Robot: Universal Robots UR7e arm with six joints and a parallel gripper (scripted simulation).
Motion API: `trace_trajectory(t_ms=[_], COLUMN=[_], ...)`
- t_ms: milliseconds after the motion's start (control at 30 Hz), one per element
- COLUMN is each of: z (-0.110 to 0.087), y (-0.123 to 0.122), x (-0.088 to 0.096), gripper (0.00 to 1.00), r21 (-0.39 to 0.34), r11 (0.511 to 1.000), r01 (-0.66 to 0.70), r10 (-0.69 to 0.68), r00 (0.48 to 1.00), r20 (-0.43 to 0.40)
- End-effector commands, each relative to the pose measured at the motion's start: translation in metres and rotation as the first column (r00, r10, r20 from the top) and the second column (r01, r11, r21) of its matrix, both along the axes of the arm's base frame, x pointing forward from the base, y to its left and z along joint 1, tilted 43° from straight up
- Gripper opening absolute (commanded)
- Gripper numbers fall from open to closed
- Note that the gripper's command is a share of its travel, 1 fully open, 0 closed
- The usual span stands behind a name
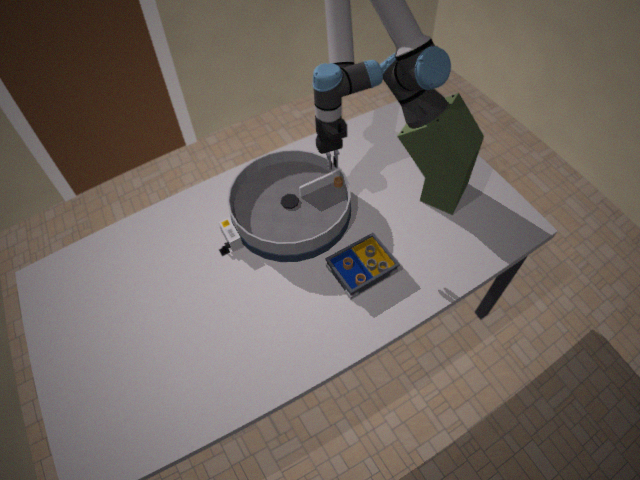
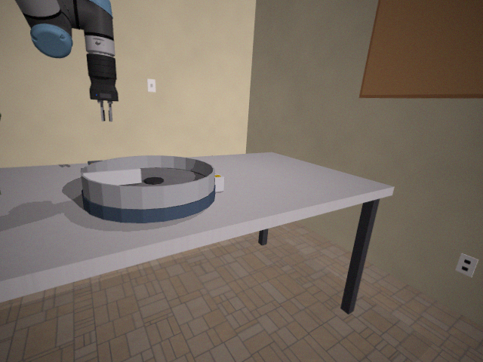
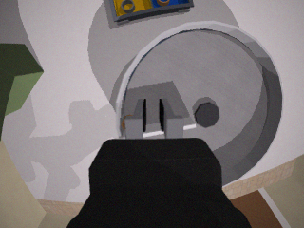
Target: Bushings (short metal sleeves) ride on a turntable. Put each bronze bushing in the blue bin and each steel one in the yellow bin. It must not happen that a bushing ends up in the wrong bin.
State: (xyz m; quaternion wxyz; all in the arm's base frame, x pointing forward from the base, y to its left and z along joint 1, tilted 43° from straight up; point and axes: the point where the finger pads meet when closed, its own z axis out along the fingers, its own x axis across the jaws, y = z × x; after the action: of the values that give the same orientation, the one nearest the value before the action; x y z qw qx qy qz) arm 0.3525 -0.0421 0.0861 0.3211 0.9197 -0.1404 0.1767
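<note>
A bronze bushing [image 1: 338, 181] lies on the grey turntable [image 1: 289, 248] [image 2: 148, 194] [image 3: 266, 89], at the rim end of the white guide bar [image 1: 317, 181]. My gripper [image 1: 333, 161] [image 2: 106, 115] [image 3: 152, 108] hangs well above that rim, close to straight over the bushing. Its fingers stand a little apart with nothing between them. The blue bin [image 1: 345, 273] holds two bronze bushings. The yellow bin [image 1: 385, 253] beside it holds three steel ones. In the exterior view the turntable wall hides the bushing.
A dark hub [image 1: 289, 201] [image 2: 153, 180] [image 3: 205, 112] sits at the turntable's centre. A small white control box [image 1: 230, 235] [image 2: 219, 182] is at its side. The green arm pedestal [image 1: 444, 155] [image 3: 13, 76] stands right of the turntable. The two bins share a grey tray in front of it.
</note>
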Motion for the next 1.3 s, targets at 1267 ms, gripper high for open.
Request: trace_trajectory(t_ms=[1267], z=[-0.045], y=[-0.079], x=[-0.028], gripper=[0.40], r21=[-0.001], r11=[0.748], r01=[-0.663], r10=[0.545], r00=[0.616], r20=[-0.569])
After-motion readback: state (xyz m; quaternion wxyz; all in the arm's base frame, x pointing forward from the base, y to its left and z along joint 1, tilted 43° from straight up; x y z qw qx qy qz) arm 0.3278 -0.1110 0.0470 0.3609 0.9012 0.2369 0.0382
